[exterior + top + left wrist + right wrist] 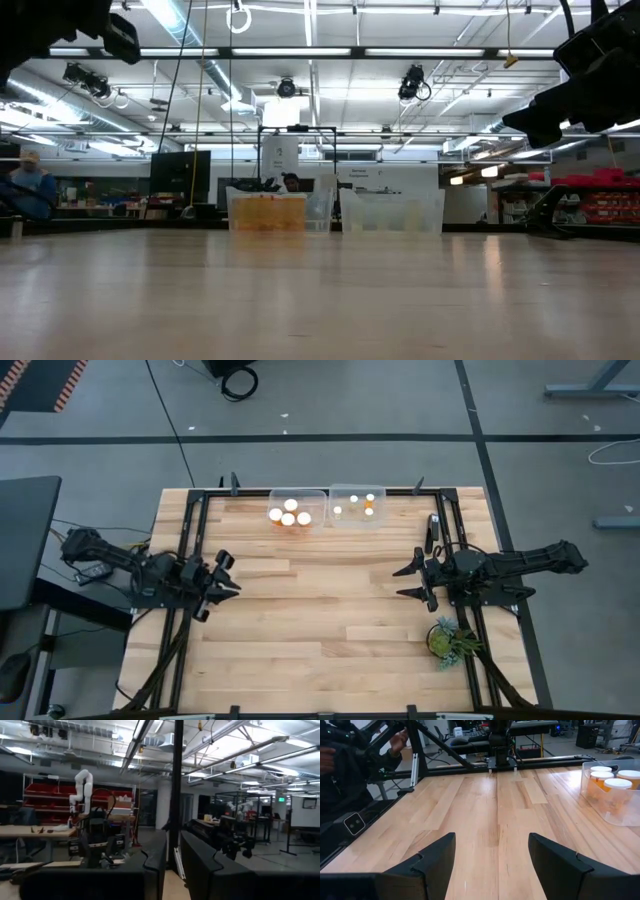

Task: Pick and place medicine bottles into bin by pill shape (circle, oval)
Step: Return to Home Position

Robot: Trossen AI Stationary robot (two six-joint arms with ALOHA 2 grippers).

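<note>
The light wooden table top [320, 610] is bare across its whole middle and near half, with black frame rails [190, 560] running along its left and right sides. The left gripper [228, 574] hangs over the left side and the right gripper [403, 583] over the right side. Each points inward, the left nearly closed and the right with its two fingers spread apart, both holding nothing, and they are well apart from each other. A small green plant [447, 638] stands near the right rail, just beside the right arm.

Two transparent plastic bins sit side by side against the far edge. The left bin [318, 510] holds four orange medicine bottles with large white caps [290, 506], packed together. The right bin [346, 491] holds four bottles with smaller caps [354, 499], spaced more loosely.

From table height, the left bin [267, 212] shows a solid orange mass through its wall, while the right bin [393, 212] looks almost clear. A seated person [25, 185] shows far off in the room.

The right wrist view shows the open gap of the right gripper [492, 855] above bare planks. It also shows one bin's wall [620, 817] with white-capped bottles [618, 784] inside, though I cannot tell which bin. A person in dark clothing [345, 770] stands beyond the table edge.

The left wrist view looks past the left gripper [172, 865] into the room and shows only a little of the table surface.
</note>
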